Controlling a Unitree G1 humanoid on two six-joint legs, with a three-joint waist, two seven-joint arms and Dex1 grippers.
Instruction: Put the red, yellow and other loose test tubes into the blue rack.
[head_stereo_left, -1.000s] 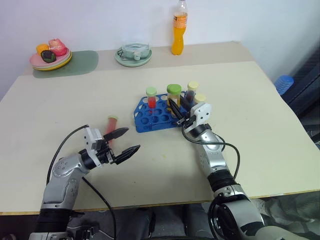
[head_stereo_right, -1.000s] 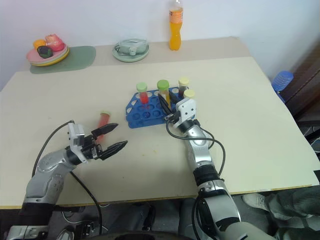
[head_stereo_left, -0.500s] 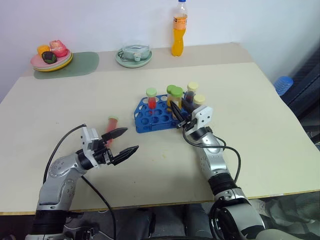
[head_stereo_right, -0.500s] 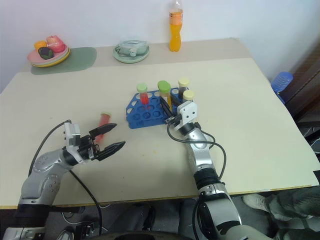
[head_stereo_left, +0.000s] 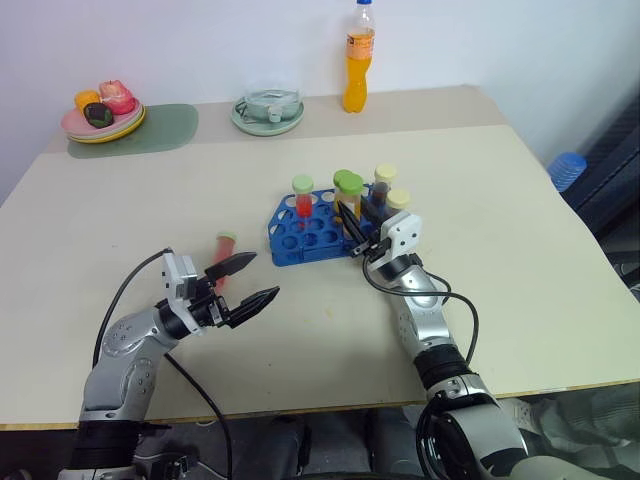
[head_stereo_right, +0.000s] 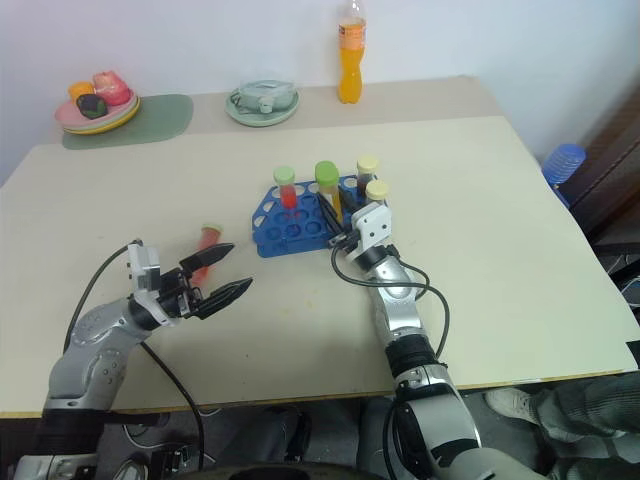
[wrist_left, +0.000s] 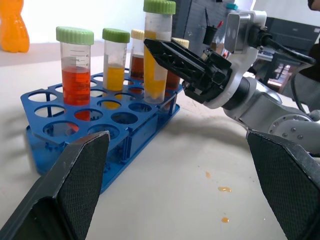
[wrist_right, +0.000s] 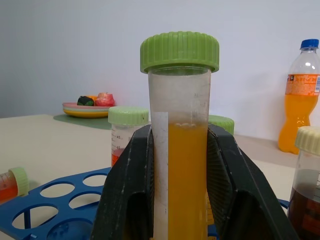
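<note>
Nearest us, at seven o'clock, our left gripper hangs spread wide and empty. Just beyond it, at nine o'clock, a red-filled tube lies loose on the table. At centre, our right gripper pinches a yellow-filled tube with a green cap upright over the blue rack. We judge these tubes light, rigid and smooth-walled, best gripped mid-barrel below the cap. At twelve o'clock stands an orange drink bottle against a white wall.

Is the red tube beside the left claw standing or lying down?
Lying down. The red tube rests on its side on the table, outside the blue rack, partly hidden behind the open left claw.
</note>
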